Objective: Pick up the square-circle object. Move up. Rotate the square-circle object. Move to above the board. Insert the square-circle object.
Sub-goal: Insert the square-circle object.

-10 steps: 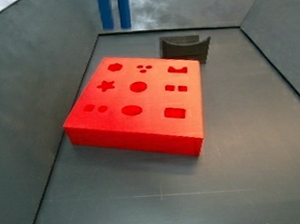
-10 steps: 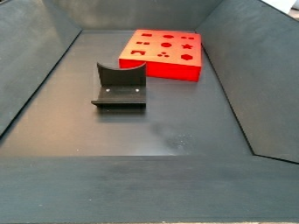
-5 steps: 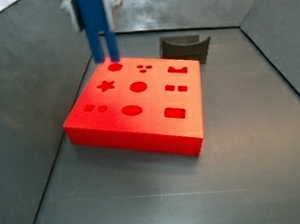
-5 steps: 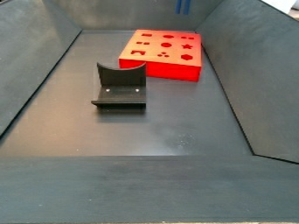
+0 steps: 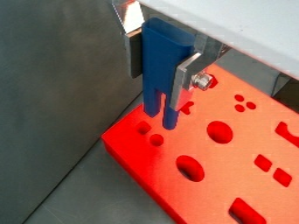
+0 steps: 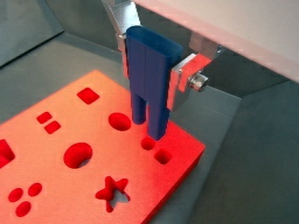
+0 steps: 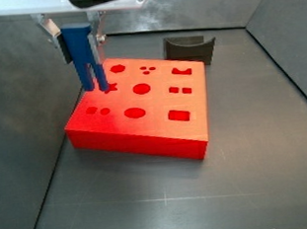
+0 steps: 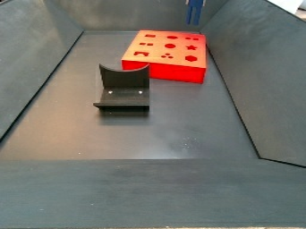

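Observation:
The square-circle object (image 7: 83,60), a slim blue peg, hangs upright with its two prongs pointing down. My gripper (image 7: 76,38) is shut on its upper part. In both wrist views the silver fingers (image 5: 187,74) clamp the peg's (image 5: 158,70) narrow edges. The board (image 7: 142,102) is a red block with shaped holes. The prong tips hang just over its top face near one corner (image 6: 163,149), by a small square hole and a small round one. Whether the tips touch the board I cannot tell. In a side view only the peg's lower end (image 8: 194,11) shows, above the board's (image 8: 171,54) far edge.
The dark fixture (image 8: 122,88) stands on the grey floor apart from the board, and it shows behind the board's far right corner (image 7: 191,48). Sloping grey walls (image 7: 30,105) enclose the floor on all sides.
The gripper with the blue peg has come down from the top of the side view and moved toward the board's left part. The prongs now hang close over the board.

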Robot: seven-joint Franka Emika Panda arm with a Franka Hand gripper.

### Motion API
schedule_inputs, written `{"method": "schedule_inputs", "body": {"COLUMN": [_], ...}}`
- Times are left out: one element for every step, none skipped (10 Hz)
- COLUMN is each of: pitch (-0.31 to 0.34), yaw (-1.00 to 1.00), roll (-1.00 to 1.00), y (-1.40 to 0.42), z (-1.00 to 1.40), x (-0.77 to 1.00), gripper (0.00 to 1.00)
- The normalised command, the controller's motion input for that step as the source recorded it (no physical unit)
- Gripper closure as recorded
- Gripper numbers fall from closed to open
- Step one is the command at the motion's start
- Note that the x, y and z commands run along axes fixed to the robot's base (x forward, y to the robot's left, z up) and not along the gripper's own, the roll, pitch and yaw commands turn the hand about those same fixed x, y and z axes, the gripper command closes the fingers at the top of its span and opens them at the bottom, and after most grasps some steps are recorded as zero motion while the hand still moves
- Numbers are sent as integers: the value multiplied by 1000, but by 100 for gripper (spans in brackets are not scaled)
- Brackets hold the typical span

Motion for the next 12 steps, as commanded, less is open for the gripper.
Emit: {"method": "schedule_inputs", "body": {"pitch": [84, 171, 180, 130, 0, 0, 0, 0, -44, -91, -69, -43], "yaw": [140, 174, 174, 97, 0, 0, 9, 23, 0, 0, 0, 0], "roll": [310, 397, 393, 257, 4, 9, 10, 26, 0, 0, 7, 6], "y": [-149, -177, -169, -94, 0, 9, 71, 0, 0, 0, 0, 0], "z": [-309, -243, -274, -294, -231, -340, -311, -209, -146, -223, -246, -163], "x": [20, 154, 183, 163, 49, 146, 217, 137, -20, -80, 0, -29], "gripper": [100, 100, 100, 100, 100, 100, 100, 100, 100, 100, 100, 100]}}
